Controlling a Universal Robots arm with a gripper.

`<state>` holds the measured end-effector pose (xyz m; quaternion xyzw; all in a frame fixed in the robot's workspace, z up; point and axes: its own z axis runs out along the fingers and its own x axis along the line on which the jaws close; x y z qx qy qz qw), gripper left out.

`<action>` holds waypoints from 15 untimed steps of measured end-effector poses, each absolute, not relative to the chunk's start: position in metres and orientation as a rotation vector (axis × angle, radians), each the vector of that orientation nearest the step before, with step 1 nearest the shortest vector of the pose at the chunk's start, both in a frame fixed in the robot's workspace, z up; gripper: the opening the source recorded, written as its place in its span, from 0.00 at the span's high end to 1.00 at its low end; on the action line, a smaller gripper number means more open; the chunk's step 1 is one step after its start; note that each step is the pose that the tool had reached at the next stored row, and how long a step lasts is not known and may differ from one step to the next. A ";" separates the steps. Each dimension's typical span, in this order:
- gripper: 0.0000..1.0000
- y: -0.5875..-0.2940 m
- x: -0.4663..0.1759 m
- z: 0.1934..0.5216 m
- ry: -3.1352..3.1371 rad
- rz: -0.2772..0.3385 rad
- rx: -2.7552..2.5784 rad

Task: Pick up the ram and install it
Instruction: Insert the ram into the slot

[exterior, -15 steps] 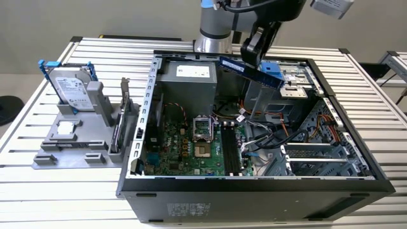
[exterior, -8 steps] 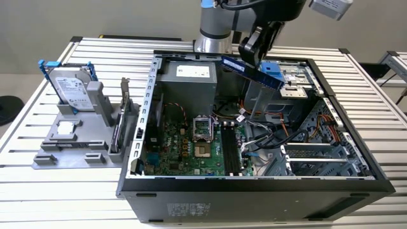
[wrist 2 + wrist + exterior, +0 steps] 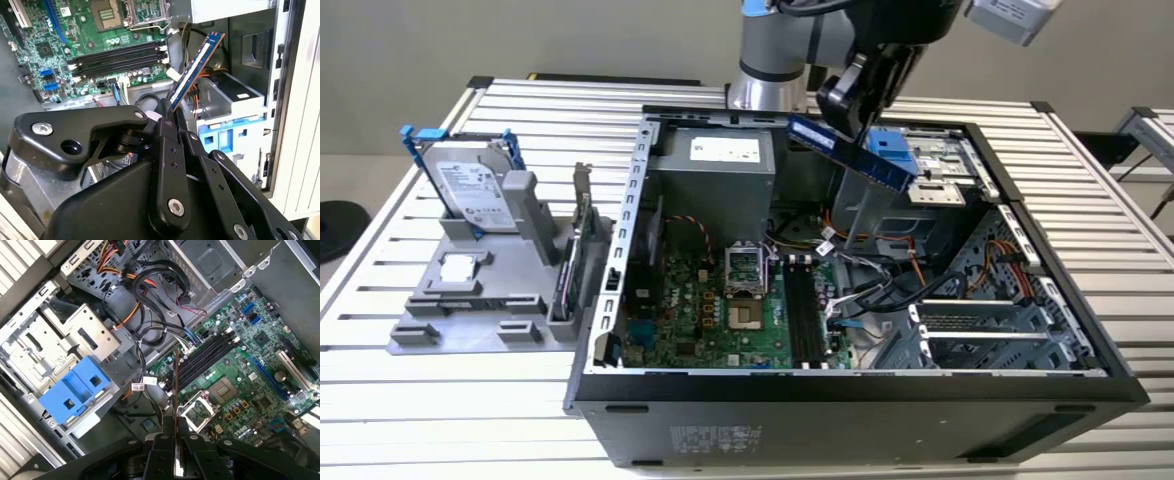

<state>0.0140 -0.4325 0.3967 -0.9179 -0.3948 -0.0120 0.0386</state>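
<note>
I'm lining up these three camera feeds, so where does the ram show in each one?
Exterior view: the ram hangs tilted in the gripper above the open case, not yet installed.
Second wrist view: it juts slantwise out of the gripper, beside the drive cage.
First wrist view: seen edge-on, a thin line running from the gripper toward the black memory slots.
Shared landmark: the black memory slots.
</note>
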 end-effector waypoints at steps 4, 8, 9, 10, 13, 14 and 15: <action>1.00 -0.433 0.014 0.397 -1.162 -0.039 -2.836; 1.00 -0.433 0.014 0.397 -1.109 -0.041 -2.857; 1.00 -0.433 0.014 0.397 -1.096 -0.042 -2.862; 1.00 -0.433 0.014 0.397 -1.083 -0.042 -2.867; 1.00 -0.433 0.014 0.397 -1.043 -0.044 -2.883; 1.00 -0.433 0.014 0.397 -1.029 -0.044 -2.888; 1.00 -0.433 0.014 0.397 -1.015 -0.045 -2.893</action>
